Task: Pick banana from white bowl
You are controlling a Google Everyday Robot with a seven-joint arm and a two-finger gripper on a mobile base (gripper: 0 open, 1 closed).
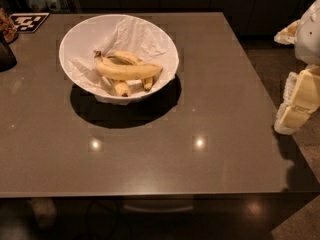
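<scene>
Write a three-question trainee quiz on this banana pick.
1. True or false: the claw hangs beyond the table's right edge, well apart from the bowl.
2. Which lies on top in the bowl? A) the long banana B) a stubby one C) an apple
3. Fill in: the bowl is lined with crinkled white ____.
Key: 1 true; 2 A; 3 paper.
</scene>
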